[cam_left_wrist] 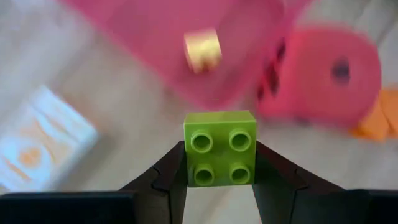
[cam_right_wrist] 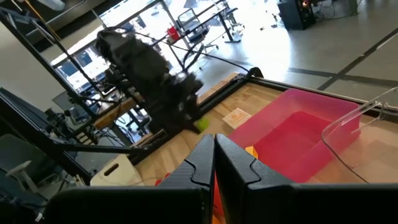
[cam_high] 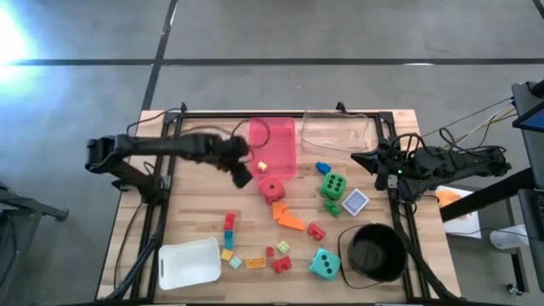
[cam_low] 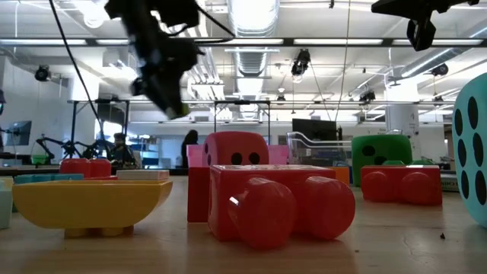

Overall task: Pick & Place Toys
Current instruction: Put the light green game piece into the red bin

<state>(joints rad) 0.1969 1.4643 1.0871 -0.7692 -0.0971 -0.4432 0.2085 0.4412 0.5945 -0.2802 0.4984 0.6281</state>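
Wooden planks make up the surface (cam_high: pixel 204 204) I am working over, with grey floor all round it and a bright lab hall visible beyond it at table height. My left pincer (cam_left_wrist: pixel 219 163) hangs above the surface just beside the pink tray (cam_high: pixel 280 136), and it is clamped on a lime-green brick (cam_left_wrist: pixel 220 148), a four-stud piece held by its two sides between the fingers (cam_left_wrist: pixel 166 180), studs facing the wrist camera. From above, that pincer (cam_high: pixel 241 175) sits just left of the tray's near-left corner, raised off the wood. A small yellow brick (cam_high: pixel 263 165) already lies inside the pink tray. My right pincer (cam_right_wrist: pixel 214 163) waits at the right edge of the surface, near the clear tray (cam_high: pixel 336 129), with its fingers pressed together on nothing. The rest of the toys are scattered across the near half: a green die (cam_high: pixel 333 184) with a blue brick (cam_high: pixel 323 168) just beside it, a flat card (cam_high: pixel 355 201) near the green die, orange pieces (cam_high: pixel 287 218) just beside the red die, a red brick (cam_high: pixel 316 230), and a teal die (cam_high: pixel 324 264) next to the black bucket (cam_high: pixel 372 252). Further left lie a column of small red and blue bricks (cam_high: pixel 229 228), some small yellow ones near the white container (cam_high: pixel 189 263), and another red brick (cam_high: pixel 280 264) towards the front edge.
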